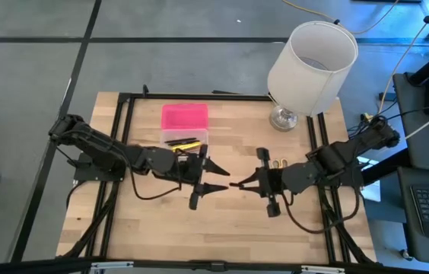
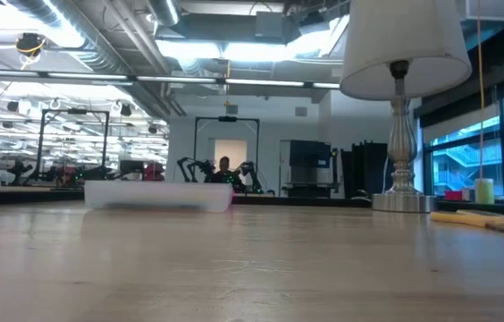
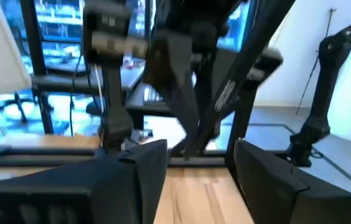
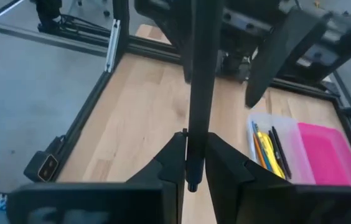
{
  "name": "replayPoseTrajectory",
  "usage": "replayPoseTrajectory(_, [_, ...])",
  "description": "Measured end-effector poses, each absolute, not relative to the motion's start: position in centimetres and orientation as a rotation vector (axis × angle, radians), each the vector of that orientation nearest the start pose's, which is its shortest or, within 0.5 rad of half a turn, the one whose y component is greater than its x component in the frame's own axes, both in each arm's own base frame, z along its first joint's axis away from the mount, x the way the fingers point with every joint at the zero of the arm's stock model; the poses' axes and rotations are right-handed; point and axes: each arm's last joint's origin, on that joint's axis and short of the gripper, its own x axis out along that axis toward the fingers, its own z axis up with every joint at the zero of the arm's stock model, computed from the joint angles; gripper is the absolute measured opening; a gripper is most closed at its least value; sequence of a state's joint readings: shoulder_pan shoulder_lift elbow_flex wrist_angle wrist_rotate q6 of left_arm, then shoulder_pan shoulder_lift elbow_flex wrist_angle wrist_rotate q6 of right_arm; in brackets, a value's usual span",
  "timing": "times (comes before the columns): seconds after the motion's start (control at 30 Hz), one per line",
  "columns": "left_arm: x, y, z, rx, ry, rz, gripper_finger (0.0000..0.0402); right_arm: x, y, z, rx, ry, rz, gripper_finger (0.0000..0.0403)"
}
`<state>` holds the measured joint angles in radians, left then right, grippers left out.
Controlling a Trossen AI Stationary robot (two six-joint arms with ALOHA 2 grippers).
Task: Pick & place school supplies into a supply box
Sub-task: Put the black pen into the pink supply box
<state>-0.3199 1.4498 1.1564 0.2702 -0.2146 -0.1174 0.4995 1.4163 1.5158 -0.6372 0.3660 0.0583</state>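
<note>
The supply box lies open at the table's far middle, its pink lid [image 1: 184, 116] folded back and its clear base [image 1: 185, 140] holding several pens and pencils [image 4: 269, 149]. My right gripper [image 1: 237, 183] hangs above the table's middle, shut on a thin black pen [image 4: 195, 93] that points toward the table's left. My left gripper [image 1: 218, 176] faces it, open, with its fingers [image 3: 144, 168] on either side of the pen's far end. I cannot tell whether they touch it. Yellow-handled scissors [image 1: 279, 163] lie flat on the table by the lamp. My right gripper pinches the black pen near one end [image 4: 193, 146] between its two fingers. The pen lies along the fingers and sticks out forward from them, toward the table's left and my left gripper. It is lifted clear of the table.
A big white lamp [image 1: 313, 61] stands at the far right corner on its metal foot [image 1: 284, 118]. The black frame rails [image 1: 123, 152] run along the table's left, far and right sides. Bare wood lies toward the near edge [image 1: 222, 236].
</note>
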Motion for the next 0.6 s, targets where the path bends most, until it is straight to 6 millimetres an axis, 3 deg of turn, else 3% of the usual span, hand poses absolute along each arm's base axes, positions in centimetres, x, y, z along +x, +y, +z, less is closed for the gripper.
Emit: replayPoseTrajectory(0.6, [32.0,-10.2,36.2,-0.104,-0.089,-0.177,0.0183,28.1,13.3,39.6,-0.131,0.469,0.083,0.0053])
